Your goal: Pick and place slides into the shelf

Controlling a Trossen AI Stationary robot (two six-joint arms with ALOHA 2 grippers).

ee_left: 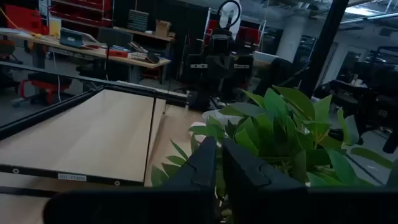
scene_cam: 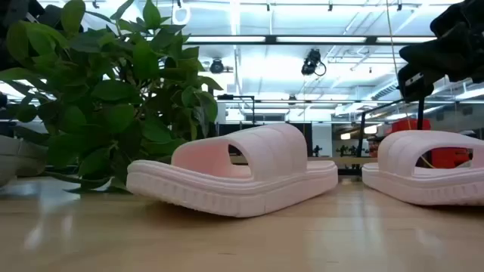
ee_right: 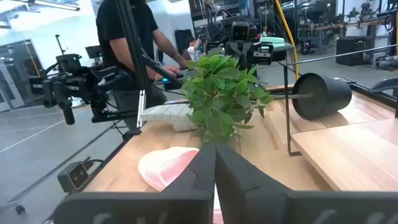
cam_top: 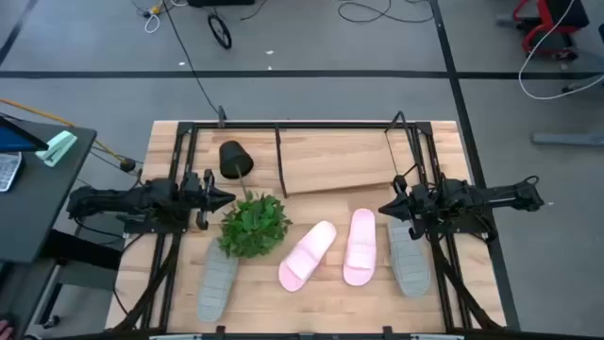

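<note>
Both grippers hold nothing, fingers pressed together: the left gripper (cam_top: 226,200) hovers beside the plant (cam_top: 254,225), the right gripper (cam_top: 385,207) just beside a pink slide (cam_top: 360,246). Four slides lie on the table (cam_top: 321,300), in front of the shelf (cam_top: 340,165): another pink slide (cam_top: 308,255) in the middle, grey slides (cam_top: 217,281) at both ends

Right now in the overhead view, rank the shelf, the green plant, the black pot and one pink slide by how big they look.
1. The shelf
2. The green plant
3. A pink slide, unsurely behind the plant
4. The black pot
</note>
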